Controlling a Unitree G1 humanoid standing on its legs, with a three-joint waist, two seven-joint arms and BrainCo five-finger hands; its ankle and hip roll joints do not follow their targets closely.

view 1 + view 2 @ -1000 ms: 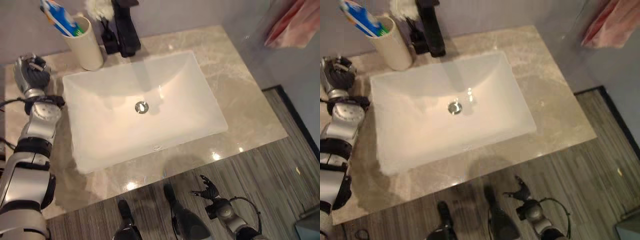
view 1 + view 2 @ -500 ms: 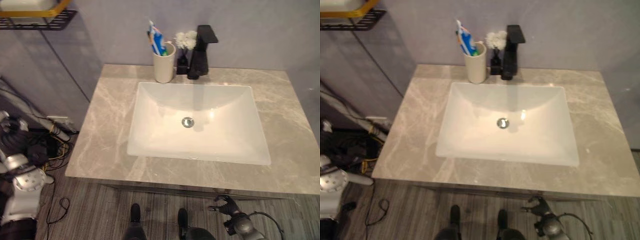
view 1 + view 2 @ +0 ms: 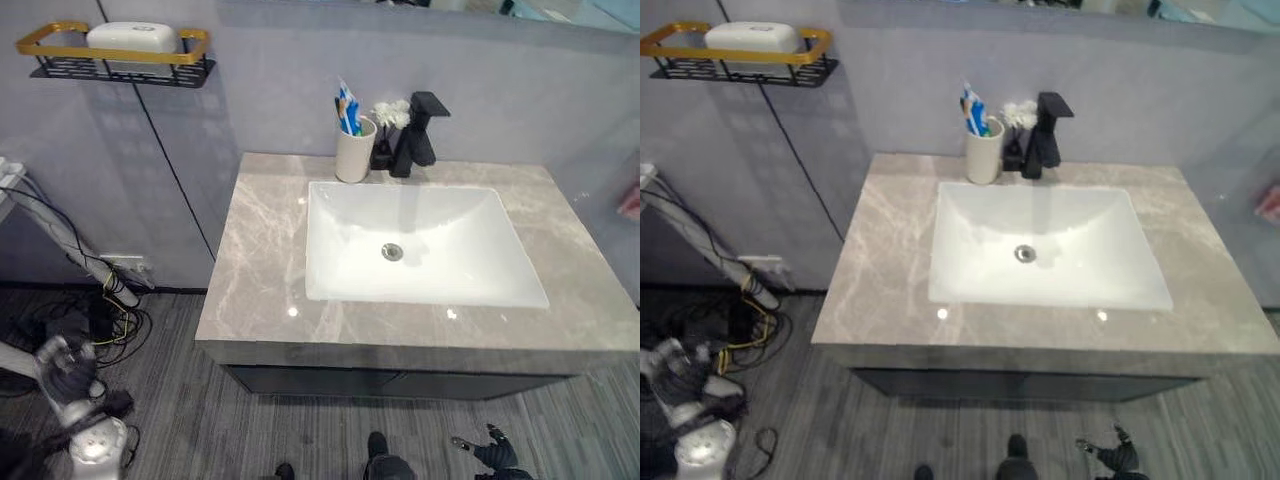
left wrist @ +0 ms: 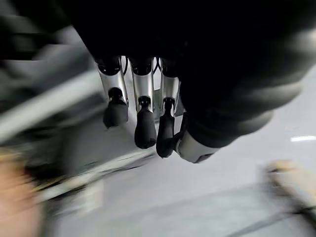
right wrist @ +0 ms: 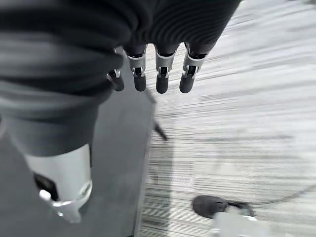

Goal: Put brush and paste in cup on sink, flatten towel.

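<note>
Brush and paste: the brush (image 3: 344,106) and the paste (image 3: 350,115) stand upright together in the cup, their tops sticking out above its rim; which is which is hard to tell at this range
Cup: the cream cup (image 3: 354,152) stands on the surface at the back left corner of the basin, near the wall
Tap: a black tap (image 3: 417,134) stands just beside the cup on its right, with a small white flower (image 3: 390,113) between them
Basin: the white rectangular sink basin (image 3: 420,246) is set into the grey marble surface (image 3: 255,270), a round drain (image 3: 392,252) at its middle
Towel: a pink cloth (image 3: 631,198) shows at the far right edge, mostly cut off
Shelf: a black and gold wall shelf (image 3: 115,55) carries a white soap-like block (image 3: 131,36), up on the wall well left of the sink
Left hand: the left hand (image 3: 66,368) is held out over the floor at about counter height, well apart from the surface; fingers (image 4: 144,120) curled, nearly shut, holding nothing
Right hand: the right hand (image 3: 494,452) is low near the floor in front of the cabinet; fingers (image 5: 162,75) hang straight, fully open, holding nothing
</note>
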